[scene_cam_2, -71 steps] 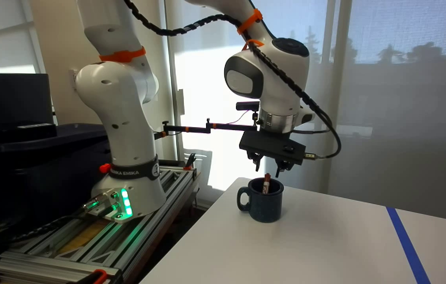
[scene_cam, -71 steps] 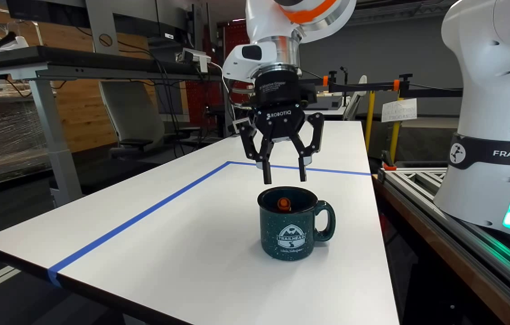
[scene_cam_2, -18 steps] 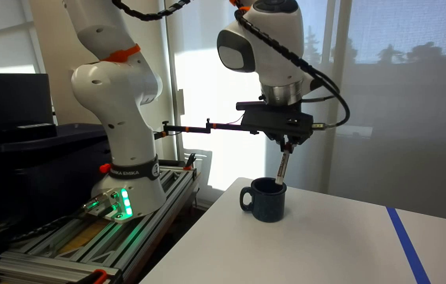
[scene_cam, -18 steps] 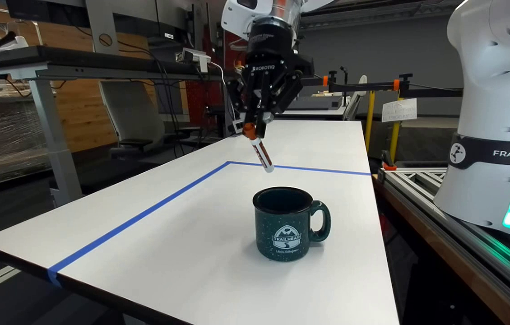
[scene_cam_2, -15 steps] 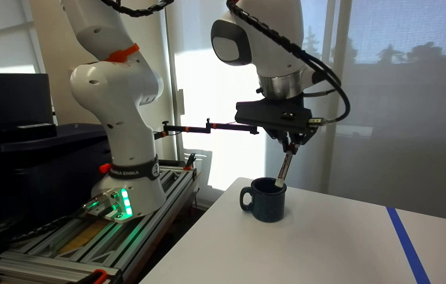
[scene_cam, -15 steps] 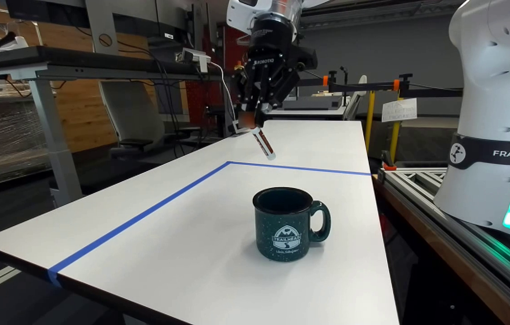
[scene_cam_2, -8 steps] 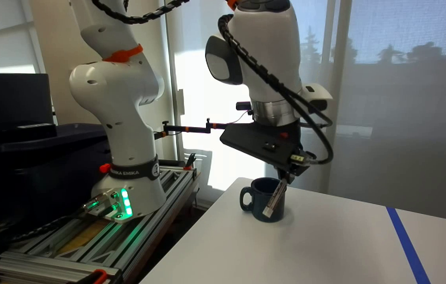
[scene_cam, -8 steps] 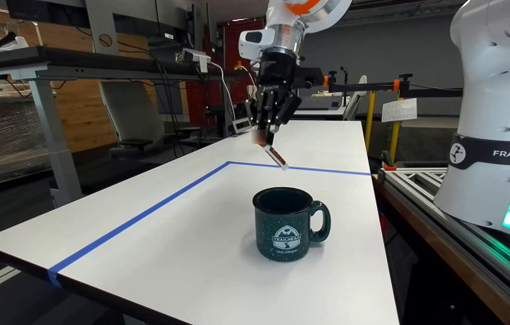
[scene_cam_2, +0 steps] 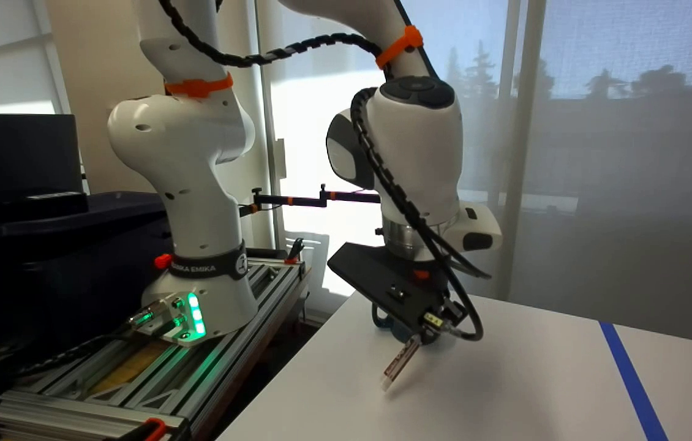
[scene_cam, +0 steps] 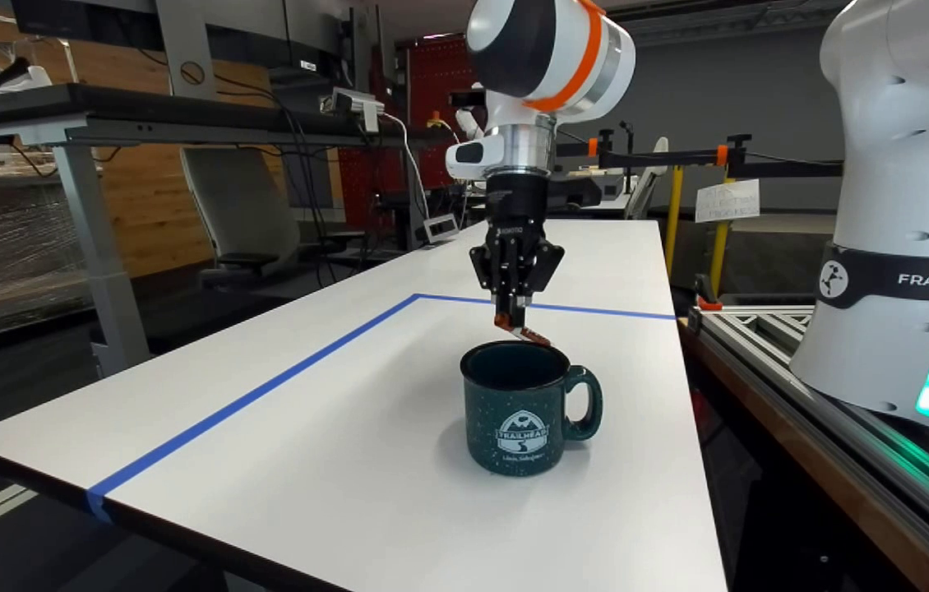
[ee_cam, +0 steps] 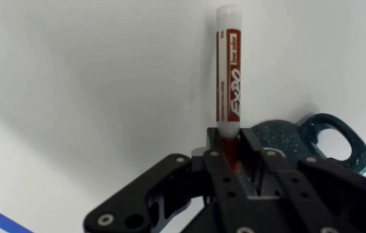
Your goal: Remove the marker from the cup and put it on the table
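A white marker (ee_cam: 228, 77) with a brown-red label and cap is out of the cup, slanting downward. My gripper (ee_cam: 230, 137) is shut on its cap end. The dark green speckled cup (scene_cam: 518, 419) stands upright on the white table (scene_cam: 333, 493). In an exterior view my gripper (scene_cam: 511, 319) is low behind the cup, and the rim hides part of the marker (scene_cam: 532, 335). In an exterior view the marker (scene_cam_2: 401, 362) hangs in front of the cup (scene_cam_2: 403, 334), which the wrist mostly covers. I cannot tell whether the marker's white end touches the table.
Blue tape (scene_cam: 267, 386) runs along the table's side and across it. The robot's base (scene_cam: 908, 345) stands beside the table on a metal frame (scene_cam_2: 248, 343). In the wrist view the cup's handle (ee_cam: 361, 152) lies close to the right finger.
Earlier the marker stood in the cup under my open gripper. It was then gripped and lifted out; over the last second the gripper has lowered and the marker has tilted flatter.
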Motion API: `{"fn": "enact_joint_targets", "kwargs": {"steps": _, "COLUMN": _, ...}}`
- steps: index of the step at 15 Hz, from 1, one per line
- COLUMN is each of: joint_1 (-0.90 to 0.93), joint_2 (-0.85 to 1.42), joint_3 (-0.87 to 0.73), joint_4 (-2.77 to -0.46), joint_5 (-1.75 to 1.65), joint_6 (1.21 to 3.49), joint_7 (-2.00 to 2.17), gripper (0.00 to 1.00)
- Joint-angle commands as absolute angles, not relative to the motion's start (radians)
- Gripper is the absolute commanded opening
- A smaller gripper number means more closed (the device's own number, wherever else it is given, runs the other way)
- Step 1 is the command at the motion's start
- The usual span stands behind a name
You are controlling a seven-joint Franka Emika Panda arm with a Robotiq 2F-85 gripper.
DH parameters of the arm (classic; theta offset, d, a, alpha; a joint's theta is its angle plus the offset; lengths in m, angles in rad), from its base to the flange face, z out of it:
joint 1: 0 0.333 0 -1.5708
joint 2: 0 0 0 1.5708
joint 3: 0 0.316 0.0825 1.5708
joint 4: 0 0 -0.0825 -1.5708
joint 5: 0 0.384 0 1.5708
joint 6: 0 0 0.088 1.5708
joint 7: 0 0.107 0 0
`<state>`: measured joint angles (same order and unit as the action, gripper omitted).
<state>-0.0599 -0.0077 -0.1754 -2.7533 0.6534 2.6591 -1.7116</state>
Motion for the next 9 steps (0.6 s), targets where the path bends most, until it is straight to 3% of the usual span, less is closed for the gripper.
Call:
{"fn": "enact_joint_targets", "kwargs": {"steps": 1, "joint_1": -0.044, "joint_2": 0.069, "joint_3": -0.16, "joint_4": -2.753, "joint_5": 0.607, "joint_6": 2.751, "joint_7": -1.659, "gripper": 0.05}}
{"fn": "enact_joint_targets", "kwargs": {"steps": 5, "joint_1": -0.017, "joint_2": 0.117, "joint_3": -0.16, "joint_4": -2.752, "joint_5": 0.54, "joint_6": 2.829, "joint_7": -1.617, "gripper": 0.05}}
{"fn": "enact_joint_targets", "kwargs": {"steps": 6, "joint_1": -0.009, "joint_2": 0.123, "joint_3": -0.16, "joint_4": -2.751, "joint_5": 0.526, "joint_6": 2.845, "joint_7": -1.612, "gripper": 0.1}}
{"fn": "enact_joint_targets", "kwargs": {"steps": 7, "joint_1": 0.0, "joint_2": 0.127, "joint_3": -0.162, "joint_4": -2.751, "joint_5": 0.51, "joint_6": 2.861, "joint_7": -1.603, "gripper": 0.36}}
{"fn": "enact_joint_targets", "kwargs": {"steps": 9, "joint_1": 0.018, "joint_2": 0.125, "joint_3": -0.169, "joint_4": -2.75, "joint_5": 0.48, "joint_6": 2.883, "joint_7": -1.586, "gripper": 0.52}}
